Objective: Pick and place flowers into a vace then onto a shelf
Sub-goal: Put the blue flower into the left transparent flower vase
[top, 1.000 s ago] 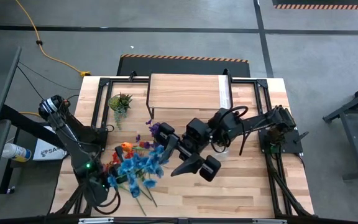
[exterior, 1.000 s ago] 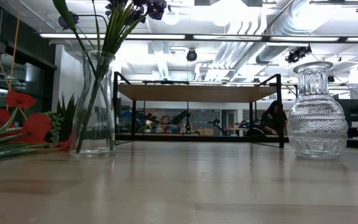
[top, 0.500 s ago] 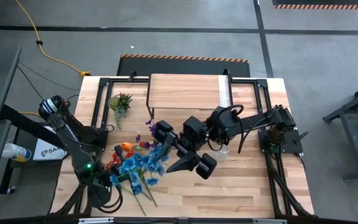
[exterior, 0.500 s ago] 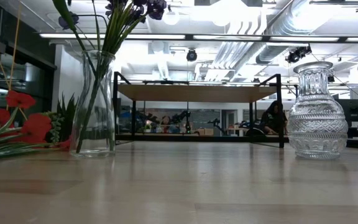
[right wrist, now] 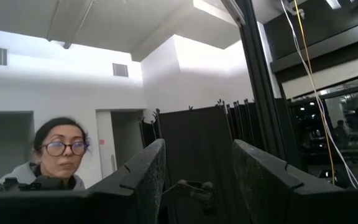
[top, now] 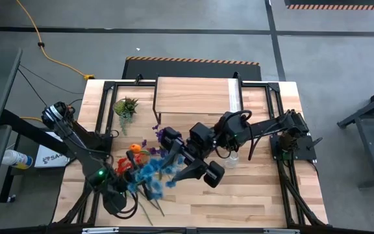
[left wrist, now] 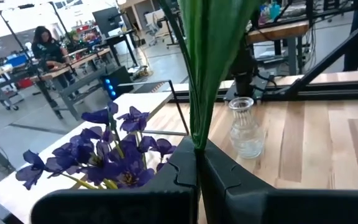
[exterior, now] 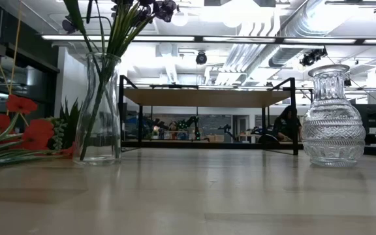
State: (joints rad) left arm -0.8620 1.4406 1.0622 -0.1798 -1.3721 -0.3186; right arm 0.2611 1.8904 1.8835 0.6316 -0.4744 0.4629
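A clear vase [exterior: 100, 108] with purple flowers [top: 164, 136] stands on the table's left half. My left gripper [top: 134, 183], at the near left, is shut on a spray of blue flowers [top: 151, 170]. Red blooms [exterior: 25, 130] and an orange bloom [top: 134, 149] lie on the table beside it. My right gripper [right wrist: 194, 174] is open, tilted upward above the table's middle near the purple flowers, with nothing between its fingers. The shelf [top: 193, 96] stands at the table's far edge. My left gripper pinches the blue spray's green stem and leaves [left wrist: 197, 138] between its two shut fingers. The fingers come nearly level from the near left and lie across the stem. The blooms are carried above the table; the stem's lower end is out of view.
A ribbed glass vase [exterior: 334, 117] stands right of centre, under my right arm [top: 252, 127]. A small spiky green plant [top: 126, 106] sits at the far left. Loose green stems [top: 153, 207] lie near the front edge. A person shows in the room beyond.
My left gripper has moved a little toward the table's right and slightly down, carrying the blue spray; its blooms have swung toward the vase with the purple flowers. My right arm has kept its place.
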